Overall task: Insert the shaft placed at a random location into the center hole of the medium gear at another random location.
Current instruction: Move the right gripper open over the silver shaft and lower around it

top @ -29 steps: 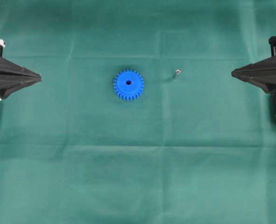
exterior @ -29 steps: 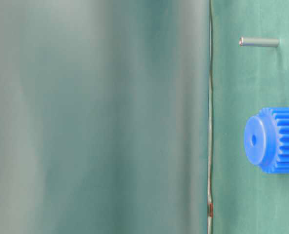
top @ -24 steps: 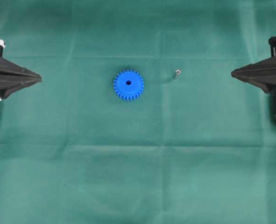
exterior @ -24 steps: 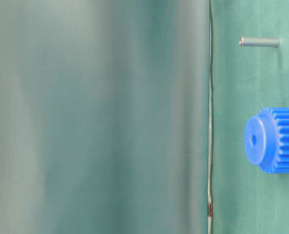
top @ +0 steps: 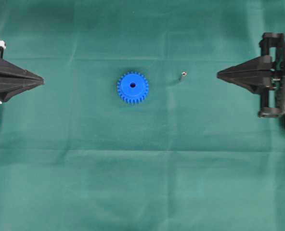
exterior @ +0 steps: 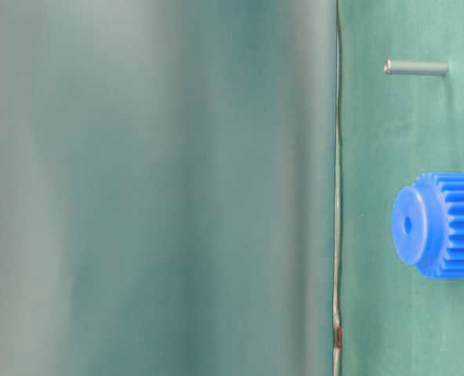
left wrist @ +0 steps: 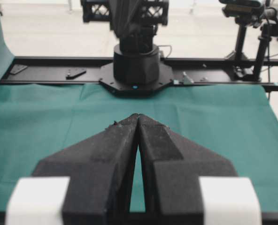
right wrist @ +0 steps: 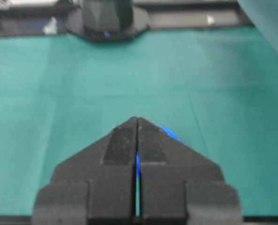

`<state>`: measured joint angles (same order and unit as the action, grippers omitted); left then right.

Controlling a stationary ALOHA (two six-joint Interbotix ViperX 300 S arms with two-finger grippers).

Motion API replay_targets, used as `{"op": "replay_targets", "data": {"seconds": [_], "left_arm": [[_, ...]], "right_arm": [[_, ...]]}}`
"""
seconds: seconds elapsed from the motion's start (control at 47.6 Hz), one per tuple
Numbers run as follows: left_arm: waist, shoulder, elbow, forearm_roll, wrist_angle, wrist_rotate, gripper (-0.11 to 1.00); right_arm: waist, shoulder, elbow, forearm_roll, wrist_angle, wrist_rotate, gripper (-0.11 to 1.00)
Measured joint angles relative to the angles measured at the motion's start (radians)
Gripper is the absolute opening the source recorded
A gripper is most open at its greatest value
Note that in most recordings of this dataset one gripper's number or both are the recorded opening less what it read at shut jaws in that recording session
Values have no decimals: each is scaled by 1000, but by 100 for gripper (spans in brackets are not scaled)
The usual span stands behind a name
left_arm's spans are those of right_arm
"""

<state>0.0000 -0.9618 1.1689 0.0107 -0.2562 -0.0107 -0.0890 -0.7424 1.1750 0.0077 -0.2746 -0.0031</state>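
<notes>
The medium gear (top: 133, 87), bright blue and toothed, lies flat on the green cloth with its dark center hole (top: 133, 85) facing up. To its right stands the shaft (top: 183, 75), a tiny silvery pin, upright and apart from the gear. In the table-level view the gear (exterior: 440, 225) and the shaft (exterior: 416, 68) both show at the right. My right gripper (top: 219, 74) is shut and empty, its tip to the right of the shaft. My left gripper (top: 41, 80) is shut and empty at the left edge. The right wrist view shows a sliver of the gear (right wrist: 169, 132) behind the shut fingers.
Green cloth (top: 142, 168) covers the whole table, creased in a grid. The opposite arm's black base (left wrist: 136, 70) and a black rail (left wrist: 45, 70) run along the far edge in the left wrist view. A camera stand (left wrist: 244, 33) rises at that view's far right.
My right gripper has moved left toward the shaft, with more of its arm now in view. The left gripper, gear and shaft have not moved.
</notes>
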Motion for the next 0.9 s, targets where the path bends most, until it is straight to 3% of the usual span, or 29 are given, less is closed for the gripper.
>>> {"op": "replay_targets", "data": {"seconds": [0.105,0.273,0.357,0.525,0.904], "left_arm": [[0,0,-2,0,0,0,0],[0,0,-2,0,0,0,0],[0,0,0,0,0,0,0],[0,0,0,0,0,0,0],[0,0,0,0,2,0,0]], "right_arm": [[-21,107,0,12,-18,-2,17],[-61,272,-18,32,-52,0,68],[-80,345,-25,35,-83,0,88],[-92,463,-29,41,-167,-2,79],[-117,675,-44,74,-282,0,80]]}}
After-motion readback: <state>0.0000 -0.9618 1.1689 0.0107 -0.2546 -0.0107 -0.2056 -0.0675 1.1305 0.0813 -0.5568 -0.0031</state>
